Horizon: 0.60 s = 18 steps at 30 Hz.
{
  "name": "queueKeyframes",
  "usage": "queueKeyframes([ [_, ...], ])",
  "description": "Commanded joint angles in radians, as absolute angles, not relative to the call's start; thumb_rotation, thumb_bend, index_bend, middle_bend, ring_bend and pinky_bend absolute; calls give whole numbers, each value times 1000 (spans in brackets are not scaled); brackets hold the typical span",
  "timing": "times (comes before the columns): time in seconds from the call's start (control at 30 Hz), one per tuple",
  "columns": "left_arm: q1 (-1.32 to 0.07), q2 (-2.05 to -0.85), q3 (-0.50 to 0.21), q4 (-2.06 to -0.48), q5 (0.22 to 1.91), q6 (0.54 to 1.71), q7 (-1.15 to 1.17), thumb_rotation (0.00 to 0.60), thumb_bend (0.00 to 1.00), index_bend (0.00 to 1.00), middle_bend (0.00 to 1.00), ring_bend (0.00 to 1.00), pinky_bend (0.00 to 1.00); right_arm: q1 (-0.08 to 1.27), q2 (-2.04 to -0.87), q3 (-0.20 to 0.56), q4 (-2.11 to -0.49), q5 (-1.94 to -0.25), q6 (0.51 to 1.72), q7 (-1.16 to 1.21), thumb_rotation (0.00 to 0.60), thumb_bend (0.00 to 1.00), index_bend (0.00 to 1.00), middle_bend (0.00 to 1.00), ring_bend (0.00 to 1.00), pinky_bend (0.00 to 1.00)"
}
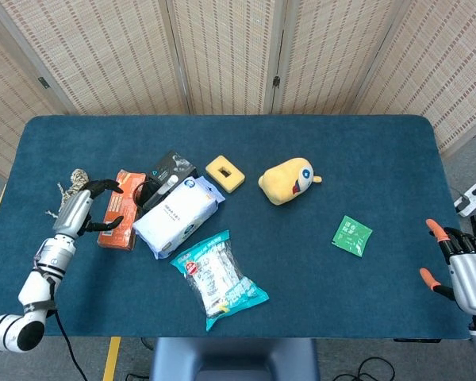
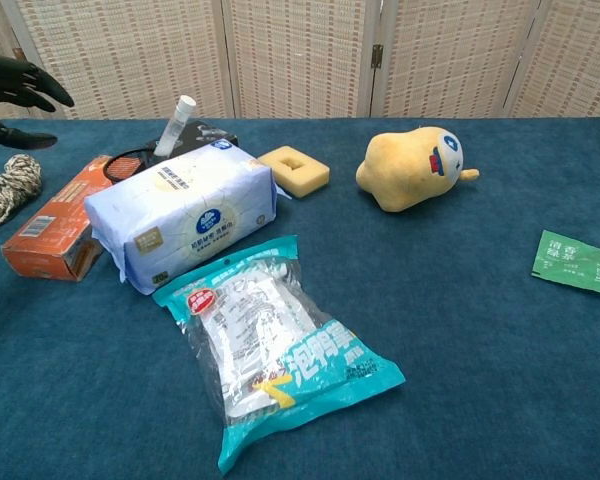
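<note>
My left hand [image 1: 89, 208] hovers open, fingers spread, between the coil of rope [image 1: 73, 186] and the orange box [image 1: 120, 209]; in the chest view only the dark fingers [image 2: 15, 85] show at the top left, above the rope [image 2: 5, 188]. It holds nothing. My right hand [image 1: 464, 274] stays open at the table's right front corner, away from the green sachet [image 1: 351, 236]. Beside the orange box [image 2: 55, 222] lie a white tissue pack [image 1: 174, 217] and a teal snack bag [image 1: 218, 278].
A black pouch with a white tube [image 1: 166, 176] lies behind the tissue pack. A yellow sponge block [image 1: 225, 173] and a yellow plush toy [image 1: 289, 180] sit mid-table. Folding screens [image 1: 238, 48] stand behind the blue table [image 1: 365, 159].
</note>
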<state>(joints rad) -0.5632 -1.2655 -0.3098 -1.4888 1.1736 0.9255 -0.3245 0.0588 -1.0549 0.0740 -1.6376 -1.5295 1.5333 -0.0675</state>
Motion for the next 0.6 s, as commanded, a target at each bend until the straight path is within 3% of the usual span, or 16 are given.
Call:
queueKeyframes([
  [0.03, -626, -1324, -338, -1424, 1091, 847, -318, 600, 304, 358, 245, 202, 139, 56, -1050, 75, -1642, -1528, 1537, -70, 600, 176, 110, 266, 171, 227],
  [0.6, -796, -1499, -392, -1200, 862, 678, -272, 600, 287, 385, 255, 192, 138, 56, -1043, 76, -1659, -1511, 1524, -88, 600, 176, 118, 266, 172, 227],
])
